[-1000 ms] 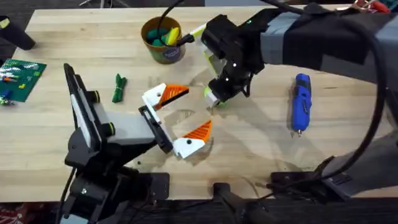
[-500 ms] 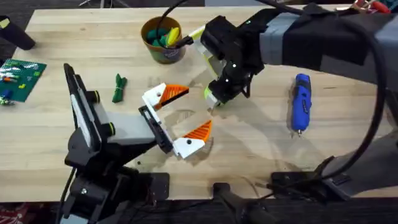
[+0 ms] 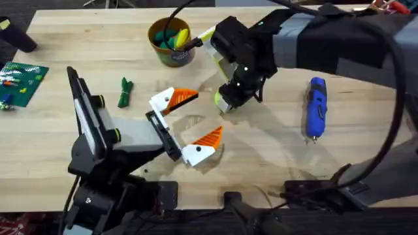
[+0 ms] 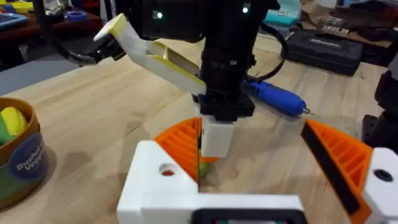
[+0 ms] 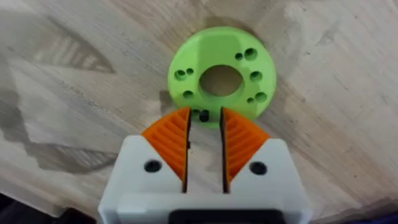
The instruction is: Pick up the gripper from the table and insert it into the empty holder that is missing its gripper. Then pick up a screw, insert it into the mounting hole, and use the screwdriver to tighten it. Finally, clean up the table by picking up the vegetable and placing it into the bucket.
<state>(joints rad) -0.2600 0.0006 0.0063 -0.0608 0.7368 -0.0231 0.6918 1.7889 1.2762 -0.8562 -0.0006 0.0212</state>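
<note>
My right gripper (image 3: 224, 103) points straight down over the lime-green ring (image 5: 214, 50) at mid-table. Its orange pads (image 5: 171, 140) stand a narrow gap apart, straddling a tiny dark spot at the ring's near edge. I cannot tell whether that spot is the screw. My left gripper (image 3: 192, 119) lies wide open just in front of the ring, nothing between its fingers. The blue screwdriver (image 3: 317, 108) lies to the right. The dark green vegetable (image 3: 125, 91) lies left of centre. The yellow bucket (image 3: 171, 59) stands at the back, holding toy pieces. The loose gripper and holder are out of view.
A flat green brick plate (image 3: 23, 81) lies at the far left edge. The right arm spans the table from the right above the screwdriver. Bare wood lies between the vegetable and the bucket and along the front right.
The right gripper has shifted very slightly over the lime-green ring. The left arm, vegetable, screwdriver and bucket have not moved.
</note>
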